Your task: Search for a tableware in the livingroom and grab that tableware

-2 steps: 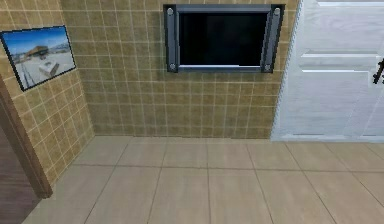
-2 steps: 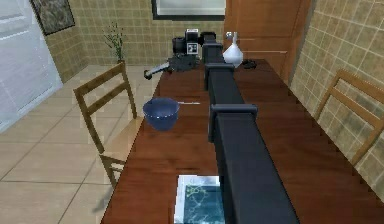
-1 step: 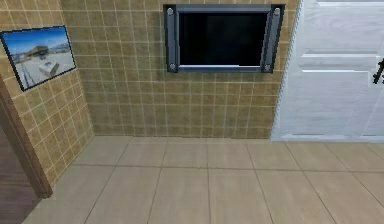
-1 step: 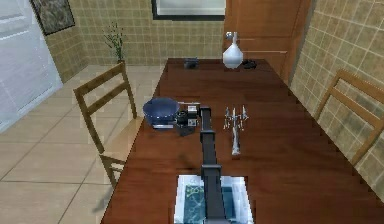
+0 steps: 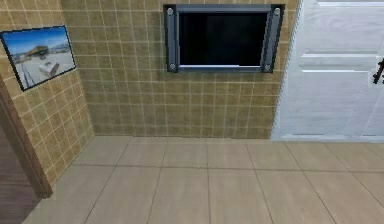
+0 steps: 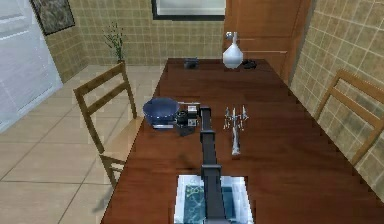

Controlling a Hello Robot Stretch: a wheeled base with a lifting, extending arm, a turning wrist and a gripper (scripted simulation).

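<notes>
Blue bowl (image 6: 159, 108) on the brown surface (image 6: 290, 160) sits at the gripper (image 6: 181, 116); finger state and any hold cannot be told; advise centring on the rim, then lifting straight.

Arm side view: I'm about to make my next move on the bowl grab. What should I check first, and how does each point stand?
1. Target in view: the dark blue round bowl stands on the brown wooden table, near its edge: ok.
2. Hand brought to the target: it shows next to the bowl: ok.
3. Hand touching the bowl: cannot tell.
4. Bowl held: cannot tell; the bowl sits on the table at the hand.
5. Silver metal candle holder apart from the dark square arm bar: ok.
6. White round vase far off at the table's end: ok.
</notes>
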